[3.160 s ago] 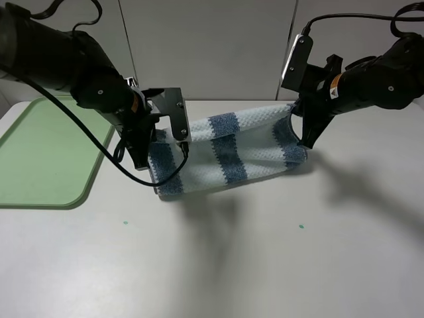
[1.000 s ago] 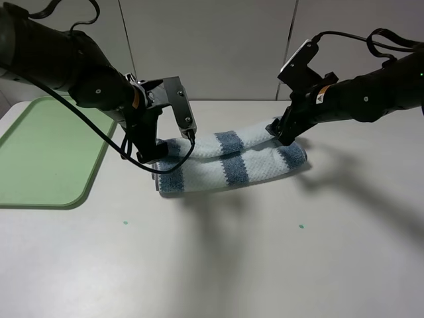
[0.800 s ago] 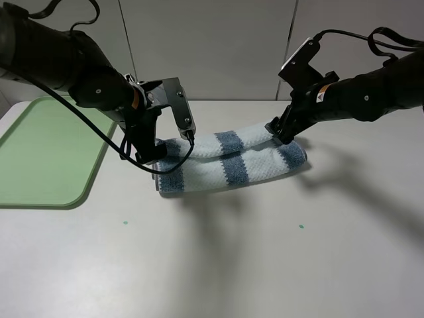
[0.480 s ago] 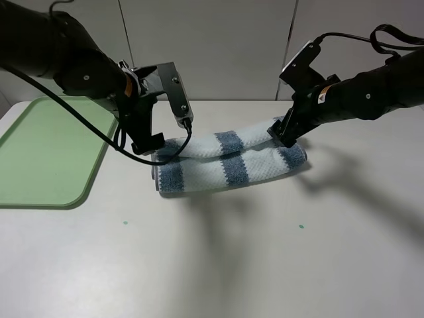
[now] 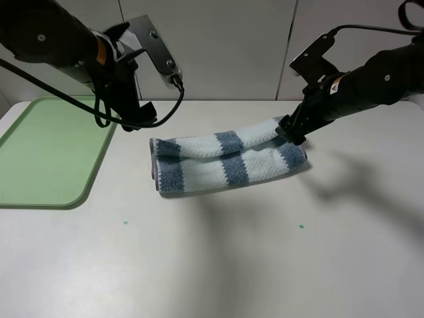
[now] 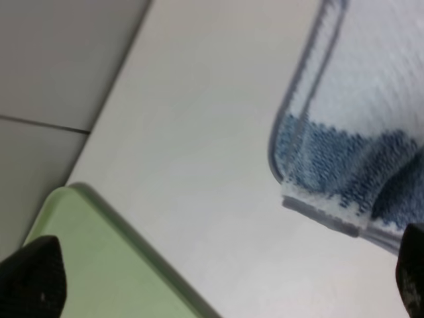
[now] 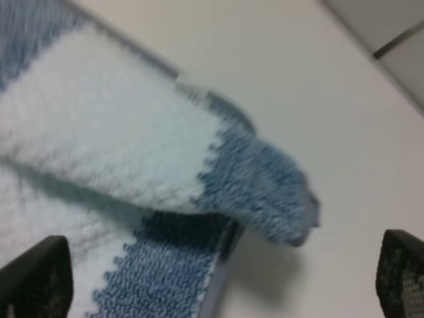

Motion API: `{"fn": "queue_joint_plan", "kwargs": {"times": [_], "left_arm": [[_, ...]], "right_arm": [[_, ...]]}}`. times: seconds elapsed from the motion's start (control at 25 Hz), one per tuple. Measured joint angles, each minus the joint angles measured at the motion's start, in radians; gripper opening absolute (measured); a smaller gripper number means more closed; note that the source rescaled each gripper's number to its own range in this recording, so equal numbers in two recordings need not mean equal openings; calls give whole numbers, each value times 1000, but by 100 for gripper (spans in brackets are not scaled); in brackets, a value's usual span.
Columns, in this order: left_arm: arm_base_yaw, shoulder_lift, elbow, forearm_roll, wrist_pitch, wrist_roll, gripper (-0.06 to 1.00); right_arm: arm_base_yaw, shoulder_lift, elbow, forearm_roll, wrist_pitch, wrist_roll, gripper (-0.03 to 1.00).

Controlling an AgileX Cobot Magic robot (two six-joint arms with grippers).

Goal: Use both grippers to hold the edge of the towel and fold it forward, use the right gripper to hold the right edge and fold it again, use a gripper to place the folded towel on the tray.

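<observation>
Now the towel (image 5: 225, 156) lies folded once on the table (image 5: 218, 265), the right gripper (image 5: 290, 131) spread wide at its right end, and the left gripper (image 5: 147, 118), also wide, has lifted clear beside the tray (image 5: 40, 152), so the second fold looks next.

Soft focus in both wrist cameras: the towel (image 7: 119, 146) runs out of frame between the spread jaws — only slivers of dark fingertips (image 6: 33, 275) show, the rest cropped. From overhead, the tray (image 5: 40, 152) is cut off too.
</observation>
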Motion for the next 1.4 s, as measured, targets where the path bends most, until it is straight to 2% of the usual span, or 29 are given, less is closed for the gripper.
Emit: {"fn": "queue_joint_plan", "kwargs": {"times": [0.4, 0.6, 0.76, 0.88, 1.12, 1.24, 1.4], "left_arm": [[-9, -190, 0, -1, 92, -131, 100], [-71, -307, 0, -1, 154, -224, 100], [-136, -410, 0, -6, 183, -359, 100], [-168, -491, 0, -39, 200, -434, 100], [-176, -639, 6, -138, 273, -446, 100], [-176, -697, 47, -156, 321, -438, 100], [-176, -770, 154, -161, 331, -437, 100]], "right_arm": [[0, -75, 0, 17, 92, -11, 100], [0, -79, 0, 18, 127, -25, 100], [0, -98, 0, 18, 128, -26, 100], [0, -101, 0, 18, 128, -26, 100], [0, -101, 0, 18, 128, -26, 100], [0, -101, 0, 18, 128, -26, 100], [0, -101, 0, 18, 128, -26, 100]]}}
